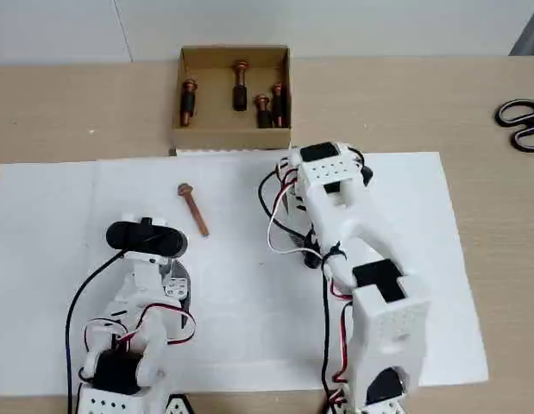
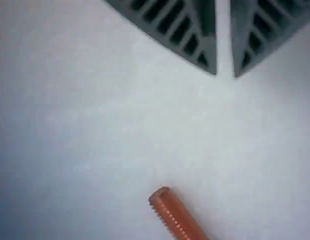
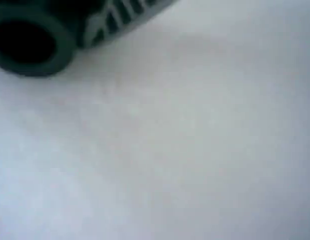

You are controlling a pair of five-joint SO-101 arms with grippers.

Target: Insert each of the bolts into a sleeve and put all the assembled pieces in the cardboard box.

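Observation:
One loose copper bolt (image 1: 193, 210) lies on the white paper (image 1: 249, 328), just ahead of my left gripper (image 1: 175, 291). In the left wrist view its threaded end (image 2: 176, 216) shows a short way from my left gripper (image 2: 225, 73), whose grey fingertips (image 2: 197, 47) are nearly together with nothing between them. My right gripper (image 1: 288, 185) hangs low over the paper just in front of the cardboard box (image 1: 232, 136), mostly hidden under its arm. It is shut on a black sleeve (image 3: 29, 44), whose open bore shows beside a ribbed finger (image 3: 119, 17). Several assembled pieces (image 1: 240, 86) lie in the box.
Black scissors (image 1: 521, 123) lie on the wooden table at the far right edge. The right arm's white body (image 1: 370, 259) stretches across the right half of the paper, with loose cables (image 1: 279, 228) beside it.

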